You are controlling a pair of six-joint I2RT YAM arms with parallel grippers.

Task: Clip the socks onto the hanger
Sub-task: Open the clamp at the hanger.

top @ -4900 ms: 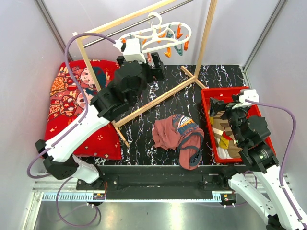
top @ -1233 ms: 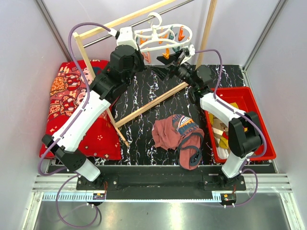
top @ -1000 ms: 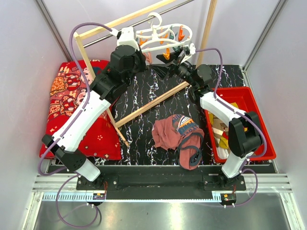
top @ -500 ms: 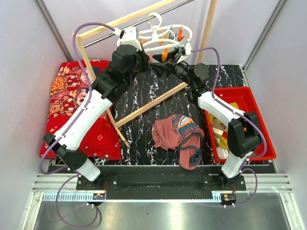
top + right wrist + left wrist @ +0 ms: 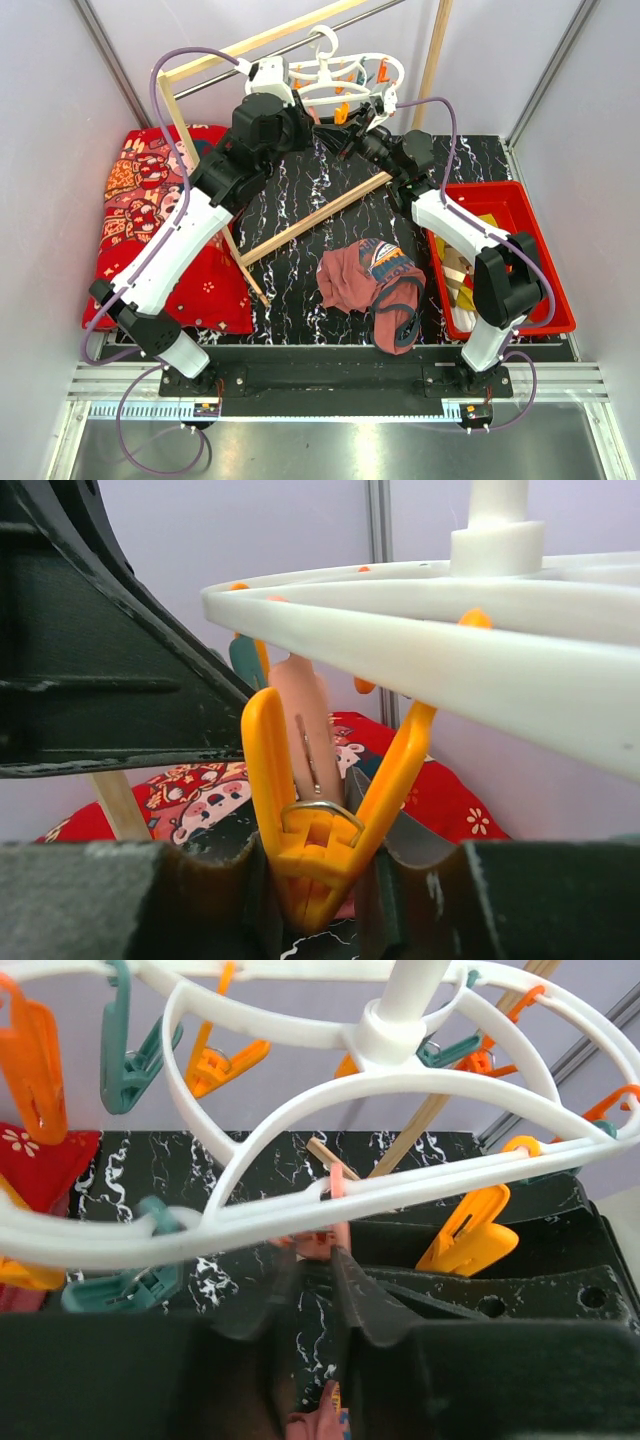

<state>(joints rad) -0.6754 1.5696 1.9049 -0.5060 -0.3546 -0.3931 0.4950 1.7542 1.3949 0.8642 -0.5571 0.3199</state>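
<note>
The white hanger [image 5: 330, 72] hangs from the rack rail, with orange and teal pegs around its rings [image 5: 400, 1030]. My right gripper [image 5: 315, 880] is shut on an orange peg [image 5: 315, 845], and the peg's jaws are spread in a V. A pink peg shows between those jaws. My left gripper [image 5: 312, 1260] is just under the ring, its jaws slightly apart. The same pink peg [image 5: 322, 1243] sits at its fingertips; I cannot tell whether they touch it. From above, both grippers [image 5: 312, 112] [image 5: 345, 122] meet below the hanger. Socks lie in the red bin [image 5: 510, 190].
A rust-maroon garment [image 5: 375, 280] lies crumpled mid-table. A red cartoon-print cushion [image 5: 140, 210] fills the left side. The wooden rack's base bar [image 5: 320, 215] crosses the table diagonally, and its uprights and rail stand close around both arms.
My right gripper has closed onto the orange peg and spread it. My left jaws, shut a second ago, have parted a little. My right wrist has edged left under the hanger.
</note>
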